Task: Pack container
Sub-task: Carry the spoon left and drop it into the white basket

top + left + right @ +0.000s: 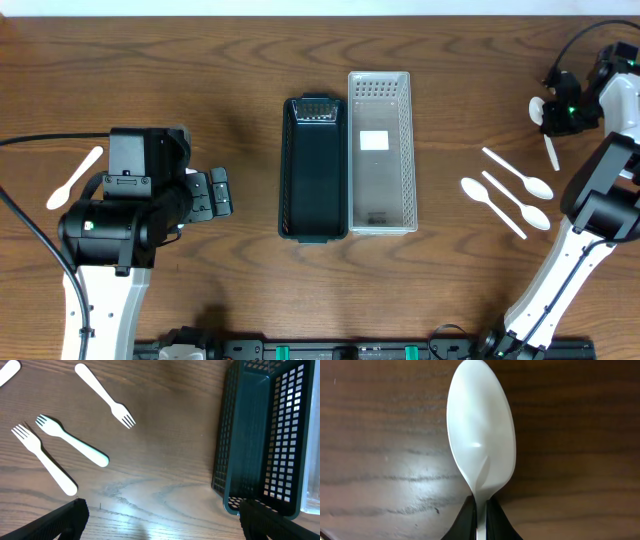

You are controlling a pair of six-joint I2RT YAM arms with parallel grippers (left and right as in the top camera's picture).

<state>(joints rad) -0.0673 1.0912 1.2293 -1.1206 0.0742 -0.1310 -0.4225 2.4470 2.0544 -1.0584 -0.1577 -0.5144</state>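
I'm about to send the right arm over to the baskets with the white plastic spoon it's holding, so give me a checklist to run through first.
1. Grip: right gripper is shut on the white plastic spoon, just under its bowl: ok.
2. Left gripper is open and left of both baskets: ok.
3. Room in the dark green slotted basket: ok, though I cannot tell what the pale thing at its far end is.
4. Room in the pale grey slotted basket: ok.
5. Three loose white spoons lie apart from the baskets: ok.
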